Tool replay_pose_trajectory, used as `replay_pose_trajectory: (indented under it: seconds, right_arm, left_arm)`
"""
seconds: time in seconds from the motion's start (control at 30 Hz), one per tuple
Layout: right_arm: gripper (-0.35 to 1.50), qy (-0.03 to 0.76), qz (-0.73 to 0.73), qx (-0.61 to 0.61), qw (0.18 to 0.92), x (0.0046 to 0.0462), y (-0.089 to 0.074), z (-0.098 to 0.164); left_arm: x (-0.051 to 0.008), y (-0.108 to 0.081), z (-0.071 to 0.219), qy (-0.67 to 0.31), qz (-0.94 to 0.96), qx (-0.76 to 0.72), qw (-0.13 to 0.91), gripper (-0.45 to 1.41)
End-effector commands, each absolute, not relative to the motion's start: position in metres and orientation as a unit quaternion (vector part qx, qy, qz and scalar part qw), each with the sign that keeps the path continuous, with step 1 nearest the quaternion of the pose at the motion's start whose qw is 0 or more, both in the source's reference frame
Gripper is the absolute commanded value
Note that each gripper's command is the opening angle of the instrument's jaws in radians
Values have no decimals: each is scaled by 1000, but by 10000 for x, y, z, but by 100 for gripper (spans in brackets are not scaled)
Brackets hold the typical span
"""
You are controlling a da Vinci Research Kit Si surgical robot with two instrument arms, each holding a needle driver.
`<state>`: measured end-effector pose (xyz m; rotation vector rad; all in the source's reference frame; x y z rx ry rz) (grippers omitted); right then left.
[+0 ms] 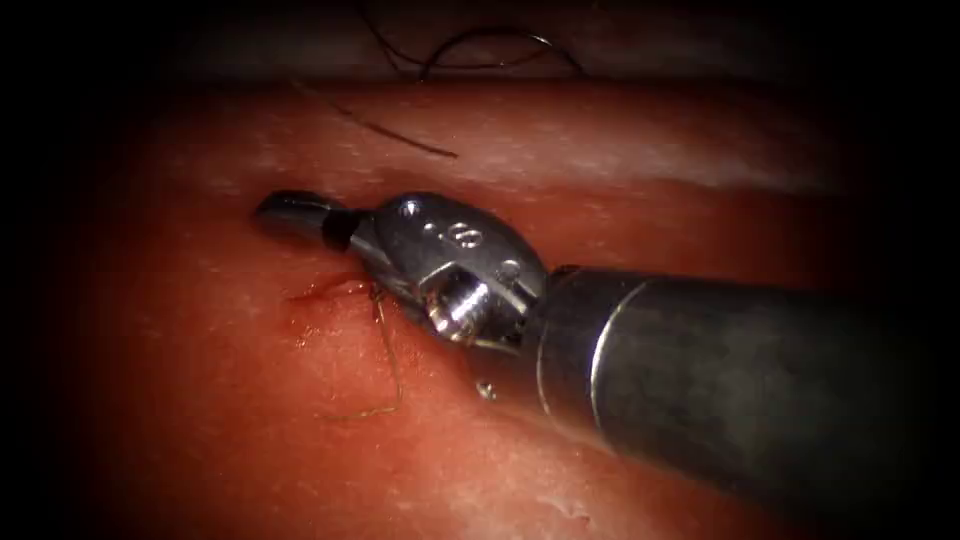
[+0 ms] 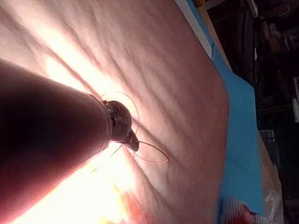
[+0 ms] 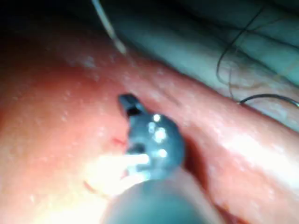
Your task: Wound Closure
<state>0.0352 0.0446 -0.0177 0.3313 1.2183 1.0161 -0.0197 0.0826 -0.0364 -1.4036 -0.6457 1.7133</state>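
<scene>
My right tool (image 1: 292, 216) comes in from the right and lies low over the tissue (image 1: 200, 420). Its jaws are shut with nothing visible between them, just beyond the small red cut (image 1: 322, 293). A fluid-stained thread (image 1: 388, 360) leaves the cut and trails toward the near side. Dark thread (image 1: 400, 135) lies on the far tissue. A dark curved arc, apparently the needle (image 1: 490, 34), lies free at the far edge, outside the tissue. In the right wrist view the same tool (image 3: 127, 101) and the needle (image 3: 268, 97) appear. My left tool (image 2: 133, 143) hovers over tissue, jaws closed to a point, thin thread (image 2: 154, 156) beside it.
The right tool's thick shaft (image 1: 720, 380) covers the tissue's right side. Beyond the tissue in the left wrist view lies a blue drape (image 2: 240, 140). A pale ridge of tissue (image 1: 650, 160) runs along the far side.
</scene>
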Motion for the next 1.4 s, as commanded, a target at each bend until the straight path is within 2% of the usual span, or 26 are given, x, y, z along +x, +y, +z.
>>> replay_pose_trajectory:
  seconds: [0.03,0.2,0.23,0.27,0.3,0.33,0.43,0.47,0.53,0.77,1.07,1.4]
  right_arm:
    - [-35,550,451,143,688,359,453,-179]
    - [-35,551,435,138,699,355,455,-192]
    - [5,549,436,140,699,351,456,-195]
    - [58,551,436,135,699,347,458,-197]
    - [118,549,443,121,698,339,459,-200]
    - [133,546,449,108,699,331,459,-201]
    - [138,545,452,102,699,298,452,-205]
    - [137,543,449,107,702,271,445,-208]
    - [135,532,445,114,711,244,441,-212]
    - [133,515,454,112,719,175,446,-223]
    - [135,486,454,114,738,126,446,-233]
    - [135,475,476,113,731,93,457,-249]
  left_arm:
    - [-202,832,-361,-254,680,-558,403,-35]
    - [-203,833,-360,-254,680,-558,403,-35]
    - [-204,833,-360,-253,680,-558,403,-35]
    - [-205,833,-359,-253,680,-558,403,-35]
    - [-206,833,-358,-252,680,-558,403,-35]
    - [-208,832,-358,-251,680,-558,404,-35]
    - [-212,833,-355,-249,681,-557,405,-35]
    - [-217,833,-351,-247,681,-558,405,-35]
    - [-224,832,-343,-241,683,-557,406,-35]
    - [-256,820,-307,-232,684,-554,413,-35]
    - [-309,799,-237,-236,680,-537,441,-35]
    - [-353,757,-106,-261,675,-535,437,-35]
